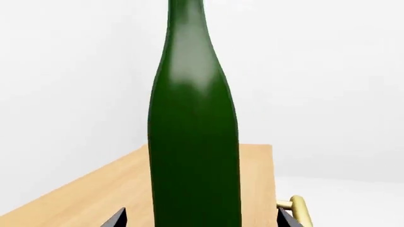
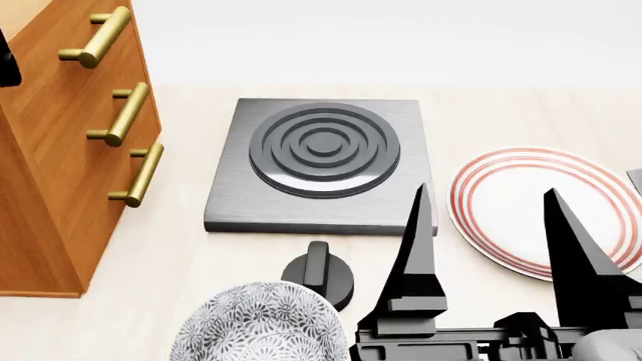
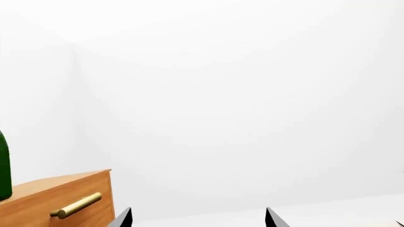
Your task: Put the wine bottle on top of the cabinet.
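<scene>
The wine bottle (image 1: 192, 142) is dark green and stands upright on the wooden top of the cabinet (image 1: 88, 198). My left gripper (image 1: 202, 216) is open, with one jaw tip on each side of the bottle's body and a gap to the glass on both sides. The bottle's neck top is out of view. In the right wrist view the bottle (image 3: 4, 165) shows at the edge, standing on the cabinet (image 3: 57, 194). My right gripper (image 2: 492, 226) is open and empty, high over the counter. The cabinet (image 2: 50, 150) is at the left of the head view.
A grey square hob plate with rings (image 2: 321, 162) lies in the middle of the counter. A white plate with red rings (image 2: 546, 203) is at the right. A patterned bowl (image 2: 261, 323) and a black knob (image 2: 318, 274) are in front. Brass handles (image 2: 125, 113) stick out from the cabinet.
</scene>
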Robot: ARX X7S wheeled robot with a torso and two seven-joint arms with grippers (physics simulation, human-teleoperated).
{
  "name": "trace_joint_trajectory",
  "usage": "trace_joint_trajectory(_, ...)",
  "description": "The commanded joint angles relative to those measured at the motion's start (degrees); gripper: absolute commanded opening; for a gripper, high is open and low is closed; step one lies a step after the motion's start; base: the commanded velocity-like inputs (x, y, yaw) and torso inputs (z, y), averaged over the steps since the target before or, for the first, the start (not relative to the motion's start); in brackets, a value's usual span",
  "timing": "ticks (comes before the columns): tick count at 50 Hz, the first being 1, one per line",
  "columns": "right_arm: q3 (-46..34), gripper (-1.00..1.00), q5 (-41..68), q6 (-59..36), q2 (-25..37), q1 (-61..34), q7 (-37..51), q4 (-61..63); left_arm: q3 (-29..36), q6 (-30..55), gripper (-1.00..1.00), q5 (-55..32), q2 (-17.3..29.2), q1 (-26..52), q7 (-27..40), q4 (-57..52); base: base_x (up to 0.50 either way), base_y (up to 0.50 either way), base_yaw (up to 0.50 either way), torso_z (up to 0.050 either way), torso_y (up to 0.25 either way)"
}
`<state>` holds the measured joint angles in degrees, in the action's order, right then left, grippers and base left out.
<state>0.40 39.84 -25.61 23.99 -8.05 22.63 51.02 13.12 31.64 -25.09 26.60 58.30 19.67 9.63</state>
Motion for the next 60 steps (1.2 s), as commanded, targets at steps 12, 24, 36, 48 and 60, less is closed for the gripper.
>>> trace_joint_trajectory(12,-1.3,1.0,-0.4,0.3,0.2,-0.1,0.3,0.0,-0.9,1.5,1.0,-1.9,5.2,-17.4,6.0,-31.4,0.0,0.0,0.0,0.0,0.0)
trace_joint_trajectory(24,-2.0,1.0,-0.5,0.4,0.5,0.2,0.6,0.3,-3.1,-4.7,1.0,-2.0,5.8,-32.7,8.7,-42.3,0.0,0.0,0.0,0.0,0.0)
trace_joint_trajectory(36,-2.4,1.0,-1.1,1.3,0.6,1.5,0.5,0.4,-0.6,-9.2,1.0,1.3,5.1,-44.6,12.1,-53.4,0.0,0.0,0.0,0.0,0.0)
trace_joint_trajectory(48,-3.4,1.0,-2.0,2.3,0.4,2.4,0.1,-0.3,10.5,-9.6,1.0,8.8,2.3,-48.8,11.5,-54.8,0.0,0.0,0.0,0.0,0.0)
trace_joint_trajectory(60,-5.3,1.0,-3.1,2.9,-0.1,2.7,-0.4,-1.2,11.1,-9.1,1.0,8.8,2.8,-48.3,11.1,-55.8,0.0,0.0,0.0,0.0,0.0)
